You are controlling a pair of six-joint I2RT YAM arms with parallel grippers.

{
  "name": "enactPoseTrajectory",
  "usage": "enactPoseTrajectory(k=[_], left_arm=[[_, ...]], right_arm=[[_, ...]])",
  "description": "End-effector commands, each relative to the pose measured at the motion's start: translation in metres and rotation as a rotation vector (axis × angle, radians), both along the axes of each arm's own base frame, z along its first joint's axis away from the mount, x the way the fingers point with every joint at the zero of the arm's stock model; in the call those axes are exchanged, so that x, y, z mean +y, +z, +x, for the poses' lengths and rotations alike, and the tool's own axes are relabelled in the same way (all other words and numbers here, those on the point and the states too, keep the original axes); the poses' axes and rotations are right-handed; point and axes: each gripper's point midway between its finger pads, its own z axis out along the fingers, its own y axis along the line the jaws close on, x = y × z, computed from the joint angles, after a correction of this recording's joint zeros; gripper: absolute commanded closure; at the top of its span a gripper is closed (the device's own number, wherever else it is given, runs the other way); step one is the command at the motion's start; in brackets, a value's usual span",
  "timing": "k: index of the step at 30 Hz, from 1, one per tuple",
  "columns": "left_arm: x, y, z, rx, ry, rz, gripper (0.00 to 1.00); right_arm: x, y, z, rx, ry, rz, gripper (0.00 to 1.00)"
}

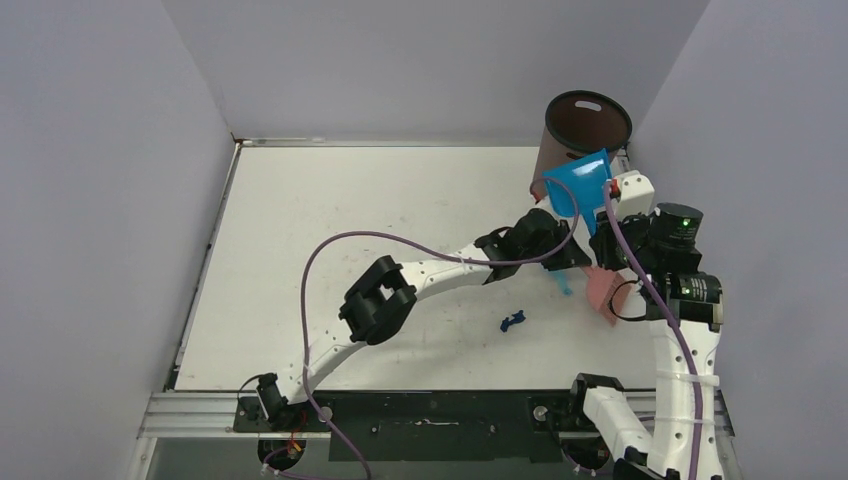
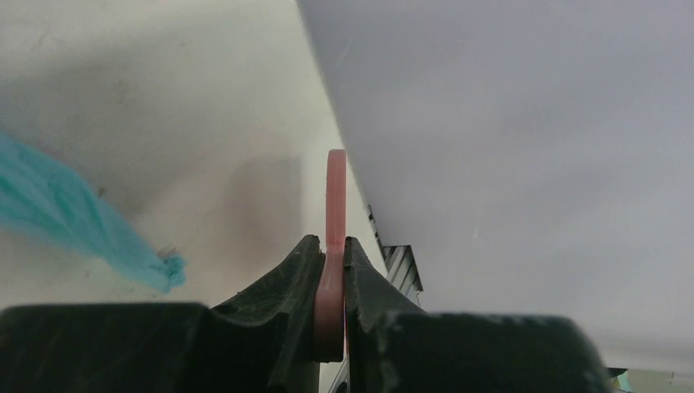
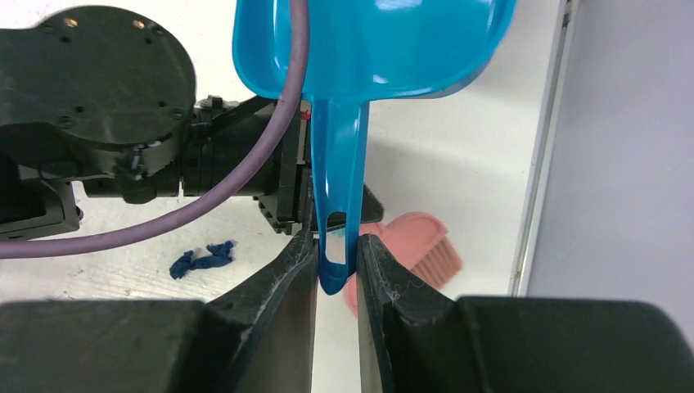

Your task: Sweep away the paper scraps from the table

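One dark blue paper scrap (image 1: 512,320) lies on the white table (image 1: 350,220), in front of the left arm; the right wrist view shows it too (image 3: 203,259). A light-blue strip (image 1: 565,283) lies by the left gripper (image 1: 572,262) and shows in the left wrist view (image 2: 74,217). The left gripper (image 2: 331,241) is shut on the handle of the pink brush (image 2: 335,196), whose head (image 1: 603,290) rests near the right edge. The right gripper (image 3: 337,237) is shut on the handle of the blue dustpan (image 3: 368,41). It holds the dustpan (image 1: 580,180) raised and tilted against the dark bin (image 1: 587,125).
The dark bin stands at the table's far right corner, close to the grey-lilac walls. The left arm's purple cable (image 1: 400,240) loops over the table's middle. The two grippers are close together by the right edge. The metal edging (image 3: 540,164) runs along that side.
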Motion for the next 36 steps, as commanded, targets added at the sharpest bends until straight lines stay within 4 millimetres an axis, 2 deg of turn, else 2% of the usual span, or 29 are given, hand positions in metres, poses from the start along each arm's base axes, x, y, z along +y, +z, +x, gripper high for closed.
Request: enactPoseTrajectory(k=[1, 5, 8, 9, 10, 11, 14, 16, 20, 23, 26, 28, 31, 32, 35, 36], left_arm=[[0.007, -0.012, -0.007, 0.076, -0.020, 0.072, 1.00], [0.046, -0.041, -0.009, 0.137, 0.014, 0.178, 1.00], [0.082, -0.045, -0.011, 0.131, 0.047, 0.218, 1.00], [0.093, -0.035, -0.012, 0.121, 0.051, 0.218, 1.00], [0.107, -0.046, -0.013, 0.128, 0.054, 0.251, 1.00], [0.122, -0.041, -0.016, 0.125, 0.057, 0.262, 1.00], [0.167, -0.044, -0.022, 0.142, 0.061, 0.314, 1.00], [0.205, -0.059, -0.030, 0.182, 0.069, 0.360, 1.00], [0.266, -0.058, -0.025, 0.150, 0.092, 0.459, 1.00], [0.306, -0.038, -0.006, 0.075, 0.170, 0.519, 1.00], [0.324, 0.003, 0.010, -0.042, 0.241, 0.517, 1.00], [0.323, 0.035, 0.018, -0.118, 0.274, 0.472, 1.00], [0.308, 0.085, 0.034, -0.215, 0.319, 0.318, 1.00], [0.301, 0.095, 0.040, -0.230, 0.335, 0.270, 1.00], [0.275, 0.117, 0.063, -0.234, 0.369, 0.161, 1.00], [0.266, 0.118, 0.071, -0.226, 0.369, 0.141, 1.00]], right_arm=[[-0.001, 0.010, -0.002, -0.048, 0.023, -0.041, 0.95], [-0.004, 0.001, -0.002, -0.029, 0.009, -0.048, 0.95], [-0.004, -0.003, -0.001, -0.021, 0.015, -0.054, 0.95], [-0.005, -0.005, -0.001, -0.018, 0.015, -0.055, 0.95], [-0.005, -0.006, -0.001, -0.015, 0.014, -0.058, 0.95], [-0.006, -0.007, -0.001, -0.010, 0.014, -0.063, 0.95], [-0.009, -0.007, -0.002, -0.004, 0.009, -0.085, 0.95], [-0.011, -0.006, -0.003, -0.004, 0.009, -0.098, 0.95], [-0.013, -0.007, -0.002, 0.004, 0.005, -0.108, 0.95], [-0.014, -0.009, -0.003, 0.008, -0.002, -0.110, 0.95], [-0.014, -0.012, -0.003, 0.019, -0.010, -0.103, 0.95], [-0.015, -0.014, -0.004, 0.027, -0.020, -0.098, 0.95], [-0.017, -0.013, -0.004, 0.028, -0.039, -0.095, 0.95], [-0.018, -0.013, -0.004, 0.029, -0.044, -0.097, 0.95], [-0.022, -0.011, -0.006, 0.032, -0.068, -0.109, 0.95], [-0.023, -0.011, -0.006, 0.034, -0.072, -0.109, 0.95]])
